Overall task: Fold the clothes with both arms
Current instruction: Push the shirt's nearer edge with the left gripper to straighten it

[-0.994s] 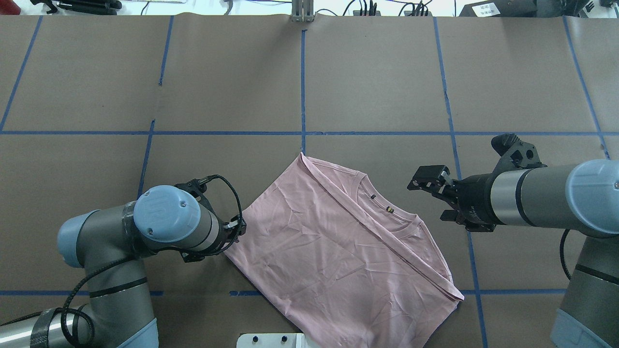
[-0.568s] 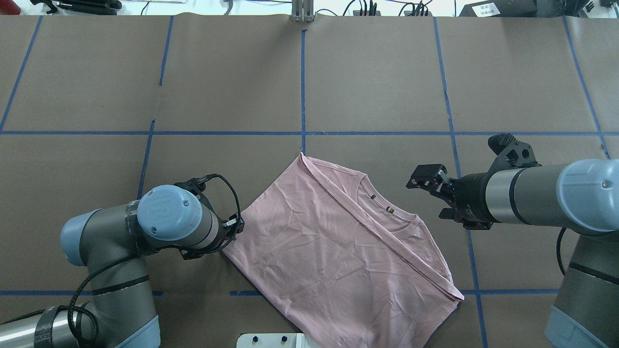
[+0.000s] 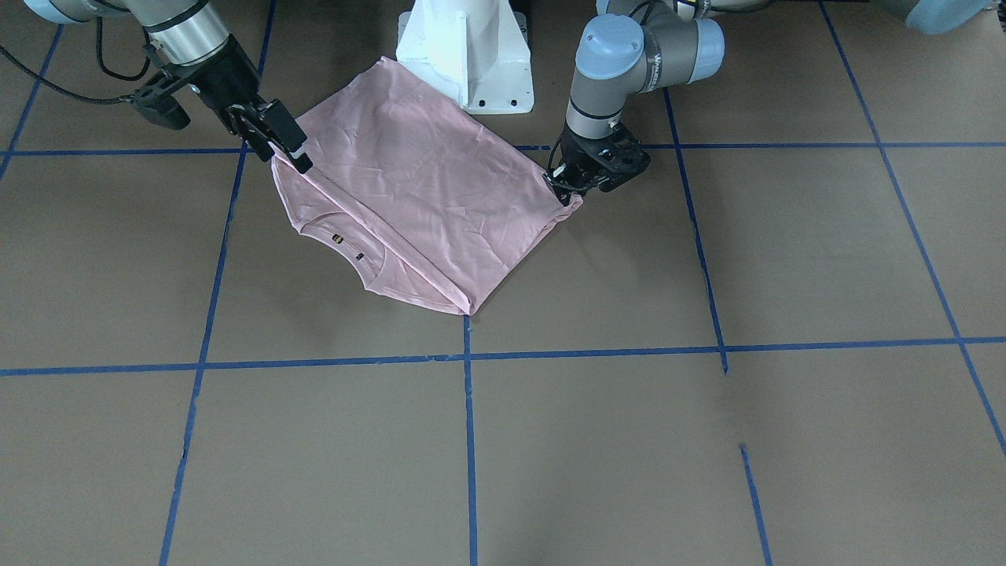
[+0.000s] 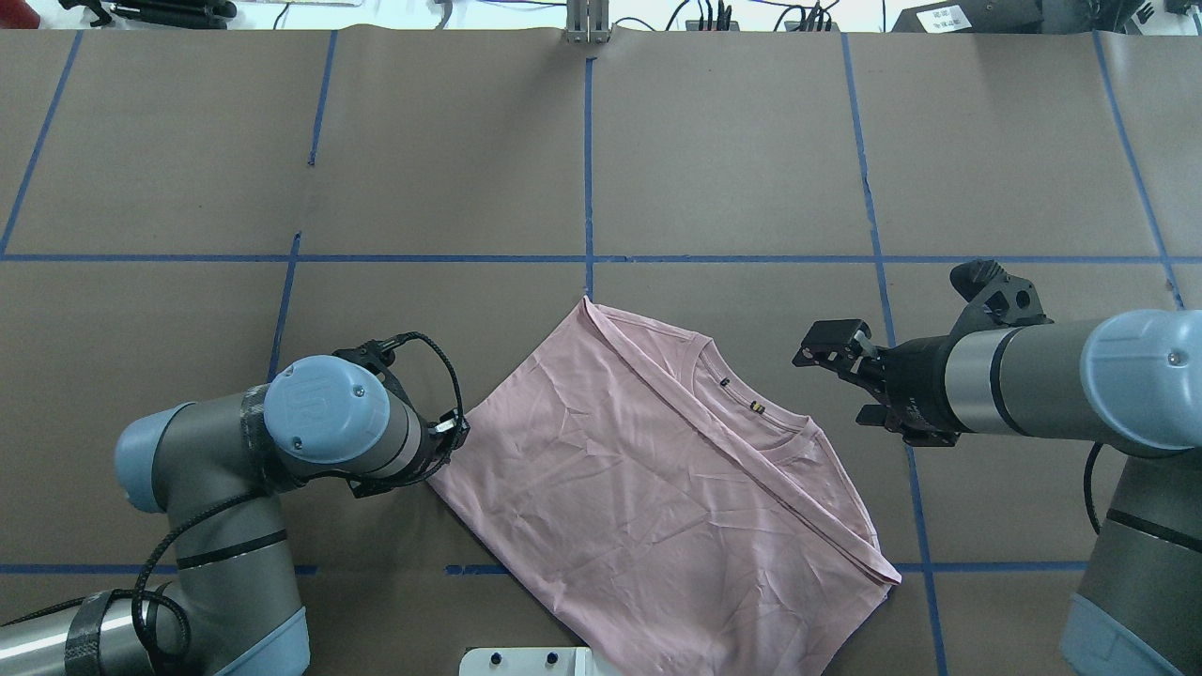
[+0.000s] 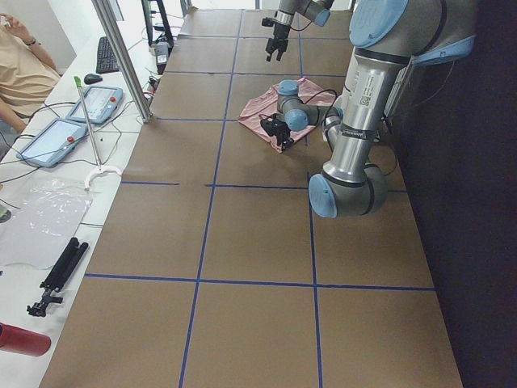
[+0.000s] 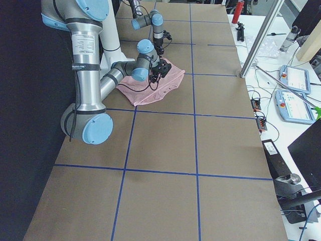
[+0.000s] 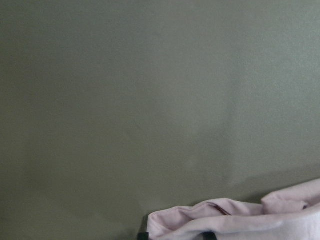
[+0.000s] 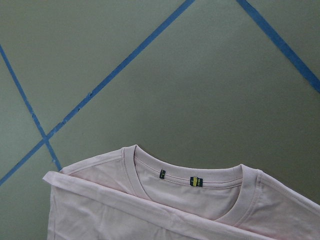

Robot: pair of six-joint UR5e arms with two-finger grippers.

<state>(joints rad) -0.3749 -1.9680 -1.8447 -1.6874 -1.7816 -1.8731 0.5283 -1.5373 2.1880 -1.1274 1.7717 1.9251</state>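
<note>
The pale pink T-shirt lies folded and plain side up near the robot's base; its print is hidden. It also shows in the front view. My left gripper is low at the shirt's left corner and closing on that corner. Bunched pink cloth fills the bottom of the left wrist view. My right gripper is open and empty, raised above the table just right of the ribbed collar. The right wrist view looks down on the collar and its small labels.
The white pedestal base stands just behind the shirt. Brown paper with blue tape lines covers the table. Teach pendants and an operator are beyond the table's left edge in the exterior left view.
My left gripper has shifted slightly to the left. The right gripper has hardly moved, still open.
</note>
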